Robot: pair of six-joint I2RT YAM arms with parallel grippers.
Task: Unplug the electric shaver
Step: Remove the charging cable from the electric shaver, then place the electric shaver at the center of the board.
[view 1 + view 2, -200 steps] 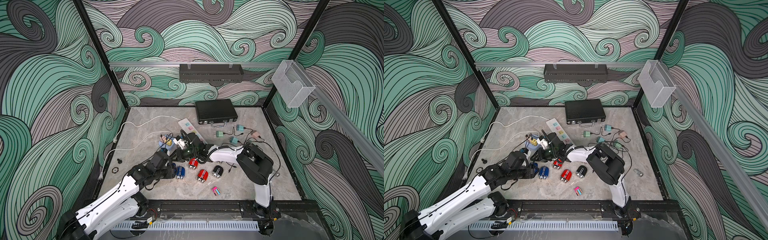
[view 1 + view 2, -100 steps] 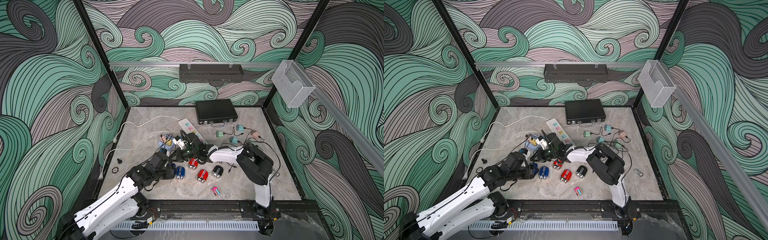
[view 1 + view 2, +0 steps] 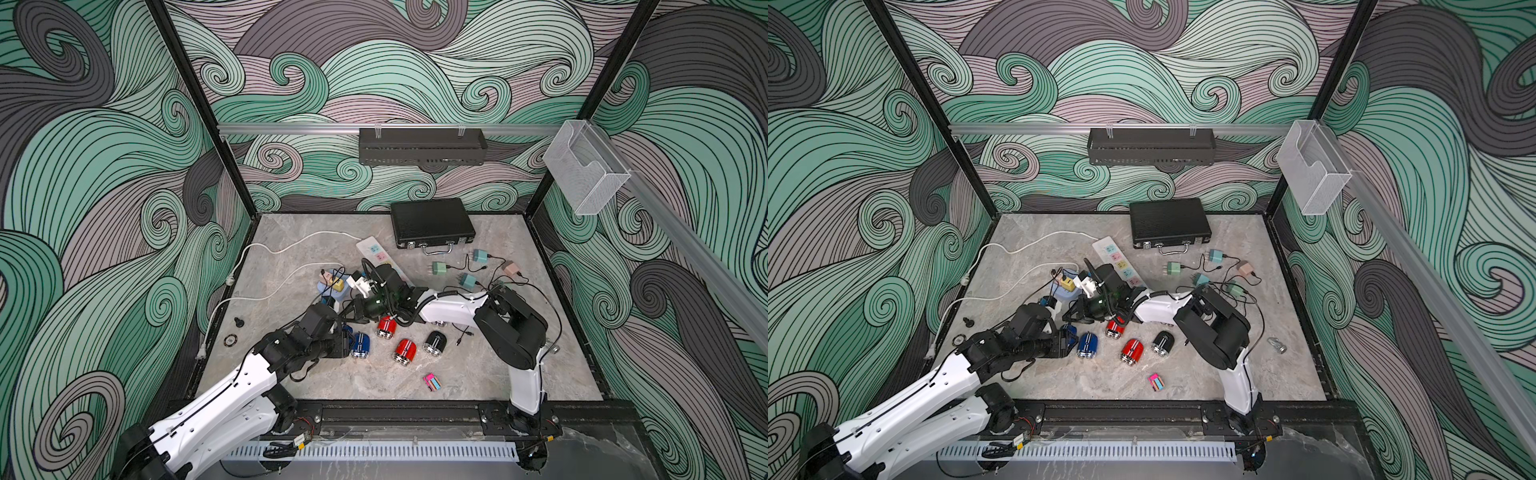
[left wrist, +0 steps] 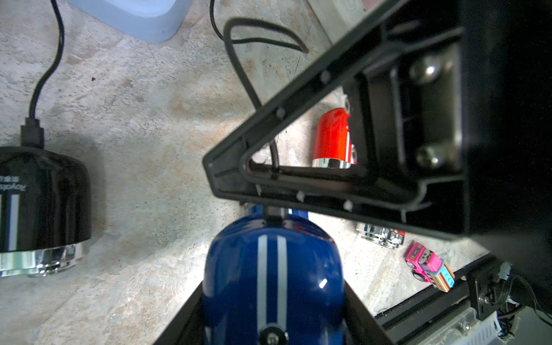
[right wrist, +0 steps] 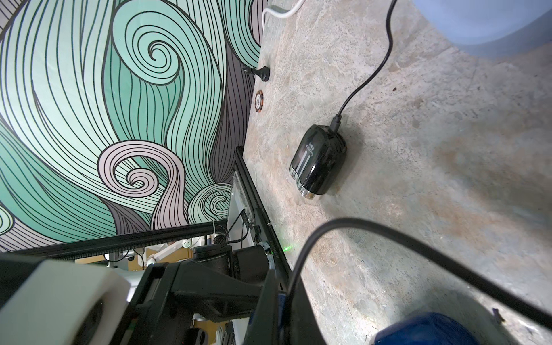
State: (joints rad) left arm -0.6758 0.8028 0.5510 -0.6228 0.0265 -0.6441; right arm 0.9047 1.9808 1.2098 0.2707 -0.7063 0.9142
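Observation:
The electric shaver (image 4: pixel 270 268) is dark blue with two white stripes and lies between the fingers of my left gripper (image 4: pixel 271 301), which is shut on its sides. A black plug (image 4: pixel 273 212) sits in the shaver's far end. Its black cable (image 5: pixel 388 236) loops over the floor and runs between the fingers of my right gripper (image 5: pixel 282 286), which is shut on it just beside the plug. In both top views the two grippers meet tip to tip, the left gripper (image 3: pixel 347 336) (image 3: pixel 1069 336) below the right gripper (image 3: pixel 351 319) (image 3: pixel 1070 321). The plug is hidden there.
A second blue shaver (image 3: pixel 360 345) lies right next to the left gripper. Two red shavers (image 3: pixel 386 327) (image 3: pixel 404 350) and a black one (image 3: pixel 434 341) lie nearby. Another black shaver (image 5: pixel 319 161) is plugged into a cable. A pink toy car (image 3: pixel 432 382), white power strip (image 3: pixel 376 253) and black case (image 3: pixel 432 224) are also here.
The right gripper's jaws have closed on the cable next to the plug. Both arms and the blue shaver stay about where they were.

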